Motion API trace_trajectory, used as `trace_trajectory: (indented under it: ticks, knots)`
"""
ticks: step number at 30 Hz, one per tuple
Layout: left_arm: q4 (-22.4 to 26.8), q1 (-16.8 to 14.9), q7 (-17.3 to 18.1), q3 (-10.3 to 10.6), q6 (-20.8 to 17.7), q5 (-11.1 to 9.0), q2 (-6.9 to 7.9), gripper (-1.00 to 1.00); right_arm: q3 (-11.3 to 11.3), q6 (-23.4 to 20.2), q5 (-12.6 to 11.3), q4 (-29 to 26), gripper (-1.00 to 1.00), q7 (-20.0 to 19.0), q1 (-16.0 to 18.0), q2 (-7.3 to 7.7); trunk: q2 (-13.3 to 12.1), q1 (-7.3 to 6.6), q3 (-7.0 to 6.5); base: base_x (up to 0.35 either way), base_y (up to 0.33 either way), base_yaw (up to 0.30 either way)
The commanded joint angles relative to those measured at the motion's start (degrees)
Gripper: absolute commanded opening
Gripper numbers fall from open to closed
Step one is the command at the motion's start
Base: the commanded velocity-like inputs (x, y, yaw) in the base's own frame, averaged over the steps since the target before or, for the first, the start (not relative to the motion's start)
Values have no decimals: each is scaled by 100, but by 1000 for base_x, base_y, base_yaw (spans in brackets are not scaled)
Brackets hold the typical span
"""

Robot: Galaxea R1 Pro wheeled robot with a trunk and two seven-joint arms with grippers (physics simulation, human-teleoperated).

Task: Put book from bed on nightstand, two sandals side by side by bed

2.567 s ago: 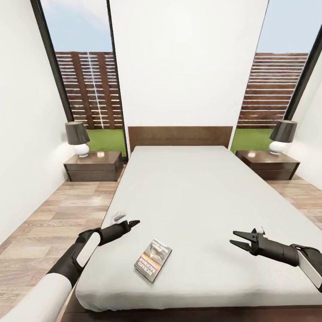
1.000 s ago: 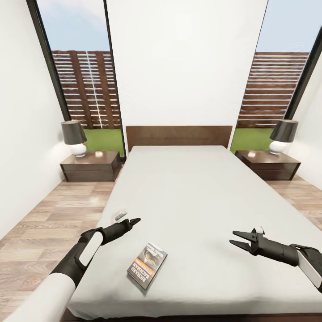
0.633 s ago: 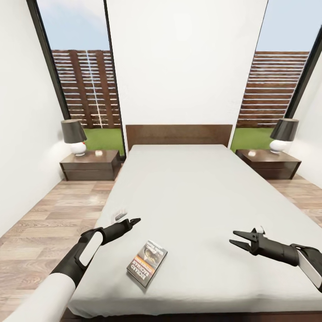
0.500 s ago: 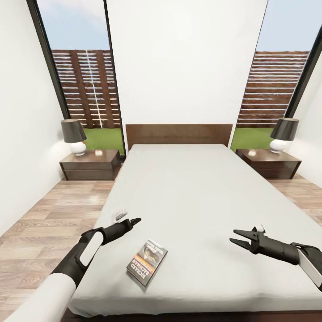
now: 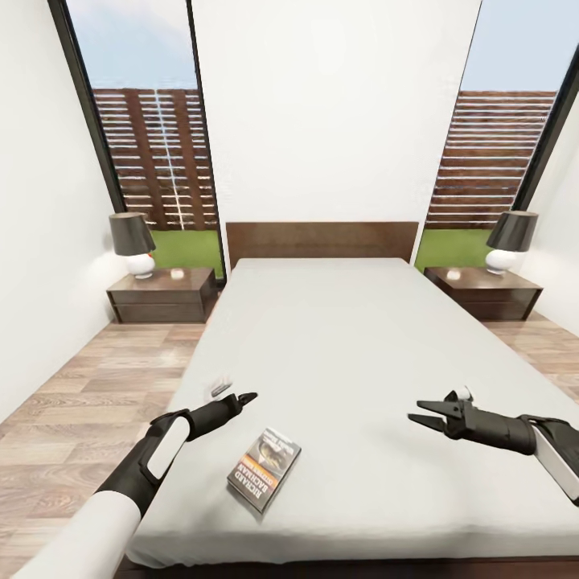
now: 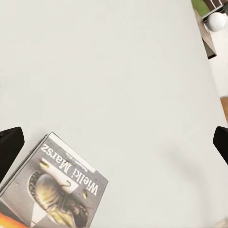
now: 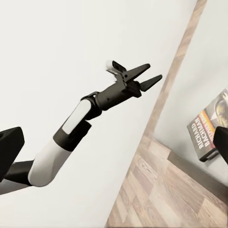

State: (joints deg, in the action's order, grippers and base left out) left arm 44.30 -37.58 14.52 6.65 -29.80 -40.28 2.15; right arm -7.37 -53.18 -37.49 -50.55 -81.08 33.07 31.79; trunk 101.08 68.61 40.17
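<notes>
A: Bedroom (image 5: 338,121) first: white walls, plank floor (image 5: 96,378) running down both long sides of the bed (image 5: 354,354), with open strips of floor to either side.

B: And the bed?

A: Its pale mattress takes the middle, headboard against the far wall. A nightstand (image 5: 163,294) sits off each head corner, the other nightstand (image 5: 485,292) on the right, each carrying a lamp (image 5: 133,244) near its outer end.

B: Where's the book?

A: The book (image 5: 264,469) lies flat near the foot edge, toward the left foot corner, a little in from both edges. In the left wrist view its cover (image 6: 57,190) rests on bare mattress with wide clear sheet beyond it.

B: The grippers?

A: The left gripper (image 5: 244,397) hovers above the mattress near the left edge, just up-bed of the book, not touching it; its fingers are spread a little, as the right wrist view shows (image 7: 148,75). The right gripper (image 5: 416,412) hangs over the right half near the foot, well apart from the book, fingers parted.

B: Any change?

A: Against half a second ago, the right gripper has drifted slightly toward the headboard; the book lies as before.
</notes>
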Motion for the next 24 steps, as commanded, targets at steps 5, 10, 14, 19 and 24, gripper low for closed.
trace_trajectory:
  ticks: [5,10,14,19,24]
  knots:
    - [-3,-4,-2,7,-18,-14,-53,100,-24,61,-20,-86,100,3,5,4,205,110,96,0,0,0]
    - [-16,-4,-3,-2,10,-7,-64,100,-27,218,-17,-93,100,7,5,0,405,220,186,0,0,0]
    - [-17,-3,-5,2,23,-6,-65,100,-18,240,-2,-77,100,39,6,-3,566,308,257,0,0,0]
    - [-18,-2,-6,3,26,-6,-66,100,-2,246,5,-40,100,463,6,-5,766,417,347,0,0,0]
    - [-18,-2,-5,6,27,-6,-66,100,403,232,5,-49,100,1045,6,-6,967,527,437,0,0,0]
